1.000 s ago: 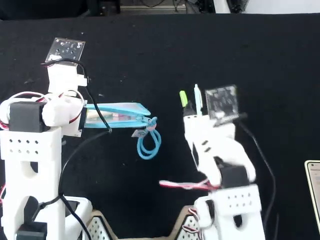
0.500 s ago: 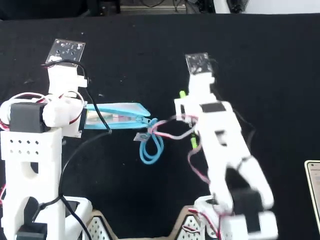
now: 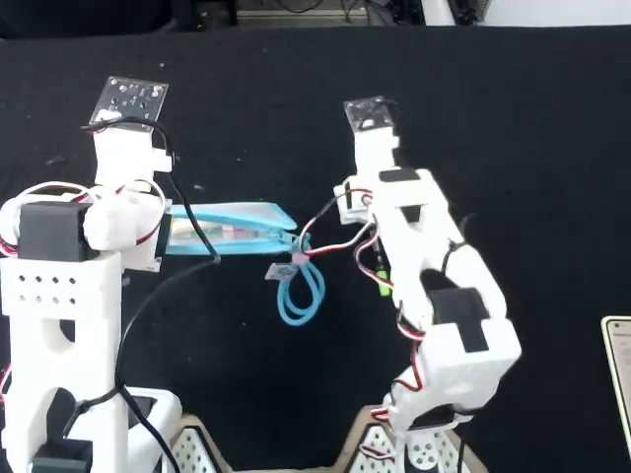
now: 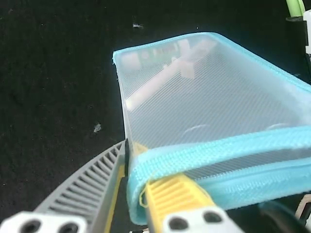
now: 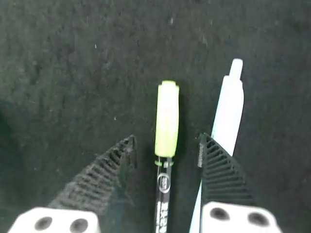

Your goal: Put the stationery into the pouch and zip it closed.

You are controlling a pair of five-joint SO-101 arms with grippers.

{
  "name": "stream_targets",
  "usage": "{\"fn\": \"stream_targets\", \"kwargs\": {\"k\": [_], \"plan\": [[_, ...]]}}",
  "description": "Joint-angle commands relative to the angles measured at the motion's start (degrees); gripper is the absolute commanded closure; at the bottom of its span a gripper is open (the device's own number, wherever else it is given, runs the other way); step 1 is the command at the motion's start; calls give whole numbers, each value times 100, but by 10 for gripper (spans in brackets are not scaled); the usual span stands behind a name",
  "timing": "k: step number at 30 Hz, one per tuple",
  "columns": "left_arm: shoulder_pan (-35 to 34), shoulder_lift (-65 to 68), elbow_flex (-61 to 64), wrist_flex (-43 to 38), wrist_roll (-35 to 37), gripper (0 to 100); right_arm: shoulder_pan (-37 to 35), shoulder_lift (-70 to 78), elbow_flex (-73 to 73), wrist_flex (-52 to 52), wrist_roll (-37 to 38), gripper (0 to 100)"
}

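My left gripper [image 4: 138,182] is shut on one end of a translucent pouch [image 4: 204,107] with light blue trim and holds it above the black table. In the high view the pouch [image 3: 232,227] sticks out from the left arm towards the middle, and its blue cord loop [image 3: 299,296] hangs down. My right gripper [image 5: 165,145] is open and low over the table, with a green-capped pen [image 5: 166,121] lying between its fingers. A pale blue pen [image 5: 228,107] lies just outside one finger. The right arm [image 3: 399,202] covers most of both pens from above.
A white card [image 3: 618,360] lies at the table's right edge. Red and white cables hang from the right arm close to the pouch's zip end. The black table [image 3: 532,148] is bare at the back and right.
The right arm has swung forward and down over the two pens, which showed beside it a second ago. The left arm and the pouch have stayed put.
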Motion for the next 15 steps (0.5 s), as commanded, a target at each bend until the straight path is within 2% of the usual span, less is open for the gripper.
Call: {"fn": "stream_targets", "kwargs": {"k": [1, 4, 7, 15], "plan": [[31, 62, 75, 26, -9, 970, -97, 48, -286, -264, 202, 811], [31, 62, 75, 26, -9, 970, -35, 57, -286, -316, 202, 836], [31, 62, 75, 26, -9, 970, 44, -13, -286, -290, 158, 982], [31, 62, 75, 26, -18, 970, 114, -1235, 224, 404, 158, 988]]}}
